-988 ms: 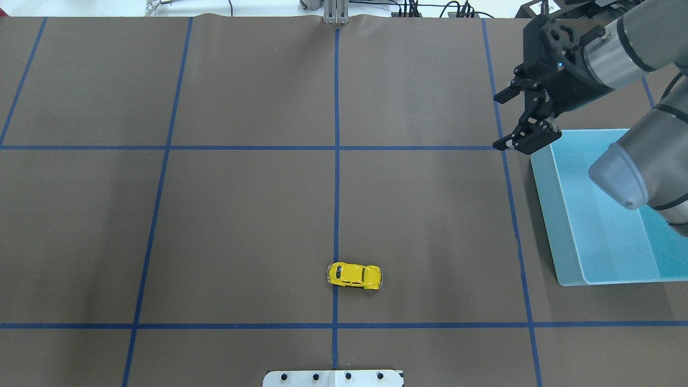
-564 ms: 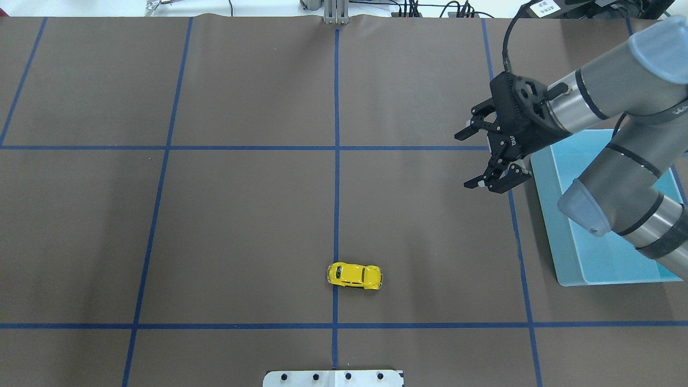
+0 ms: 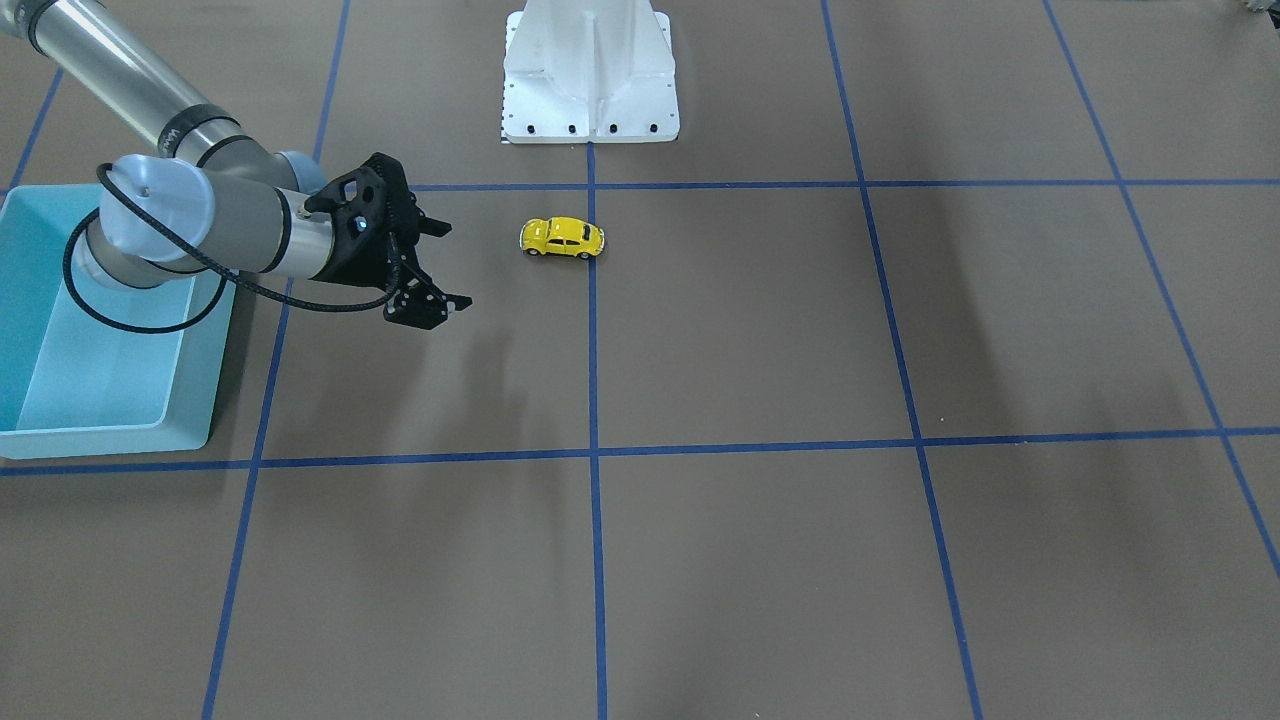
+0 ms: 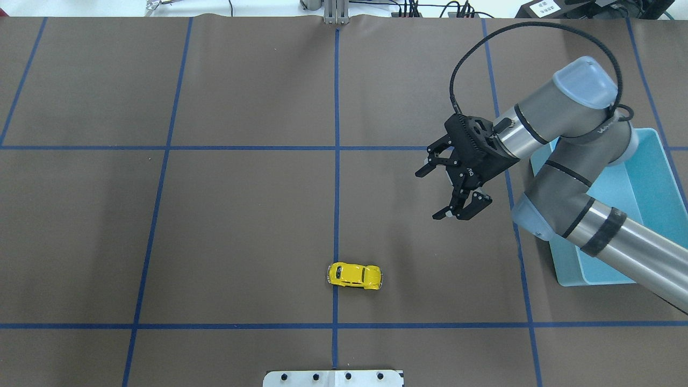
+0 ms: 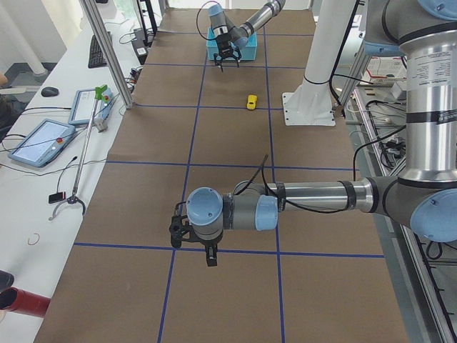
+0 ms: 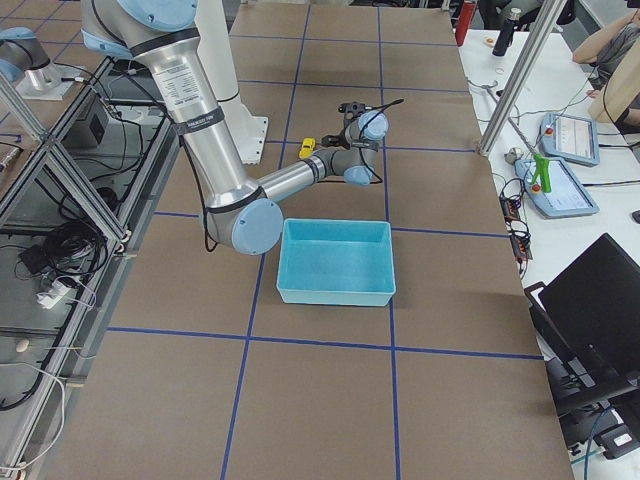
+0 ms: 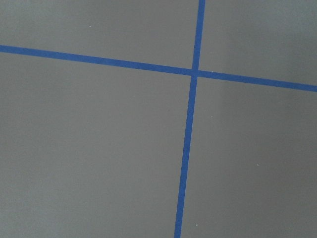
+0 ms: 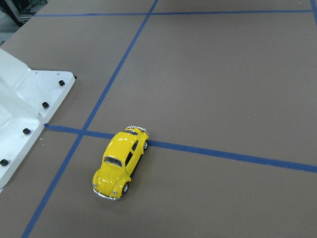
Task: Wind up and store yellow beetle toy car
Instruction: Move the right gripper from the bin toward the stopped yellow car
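The yellow beetle toy car [image 4: 355, 276] stands on its wheels on the brown table cover, by the centre blue tape line, just in front of the robot's base. It also shows in the front view [image 3: 562, 237] and in the right wrist view [image 8: 120, 162]. My right gripper [image 4: 430, 194] is open and empty, in the air to the right of the car and further out on the table, well apart from it [image 3: 455, 268]. The light blue bin [image 4: 570, 271] lies at the right edge, with nothing visible in it. My left gripper [image 5: 191, 243] shows only in the left side view; it is open.
The white base plate [image 4: 333, 378] sits at the near table edge, close behind the car [image 3: 590, 70]. Blue tape lines divide the brown cover into squares. The right arm's forearm [image 4: 618, 242] crosses over the bin. The left wrist view shows only cover and tape.
My right gripper has moved left and nearer, from over the bin's far corner out over the table toward the car, still open. The car has not moved.
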